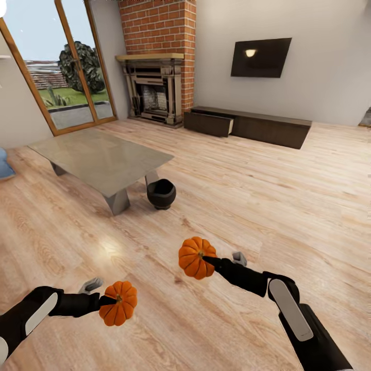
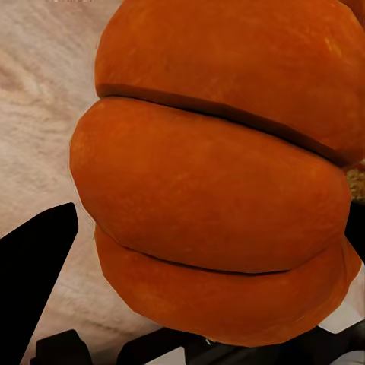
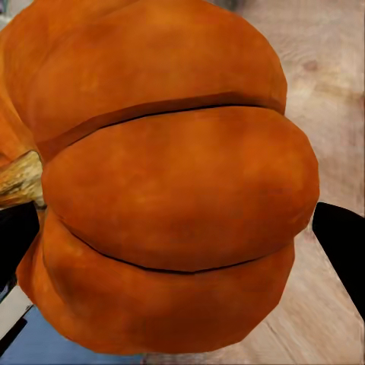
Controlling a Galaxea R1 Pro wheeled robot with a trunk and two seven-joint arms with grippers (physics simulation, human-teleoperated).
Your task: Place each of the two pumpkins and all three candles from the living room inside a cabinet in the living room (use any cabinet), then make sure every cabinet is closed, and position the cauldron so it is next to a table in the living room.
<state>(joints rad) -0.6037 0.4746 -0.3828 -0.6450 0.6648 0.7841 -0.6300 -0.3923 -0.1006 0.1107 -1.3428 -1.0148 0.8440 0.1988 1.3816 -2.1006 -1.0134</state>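
Pumpkins, two, carried above the wooden floor [image 1: 247, 196]. At left, the left gripper [image 1: 105, 300] is clamped on one pumpkin [image 1: 118, 303]; the left wrist view shows its ribbed orange flank [image 2: 213, 190] pressed close between dark finger edges. At right and slightly farther forward, the right gripper [image 1: 208, 262] is clamped on the second pumpkin [image 1: 193, 257]; the right wrist view shows its flank [image 3: 167, 190] with the stem at one edge.

Beyond, left to right: the glazed door [image 1: 56, 67]; the grey-topped coffee table [image 1: 98, 157]; the black cauldron [image 1: 161, 194], on the floor just beside the table's near corner leg; the brick fireplace [image 1: 154, 87]; the long dark cabinet [image 1: 257, 126] against the far wall under the wall-mounted screen [image 1: 260, 57], its leftmost drawer [image 1: 208, 122] standing out from the front. Whether anything lies inside that drawer cannot be made out from here.

Step in hand, as judged: transport of both pumpkins toward the cabinet, which is well apart from the robot. The next move calls for driving across the open floor past the cauldron, then lowering each pumpkin into the open drawer. No candles appear here.
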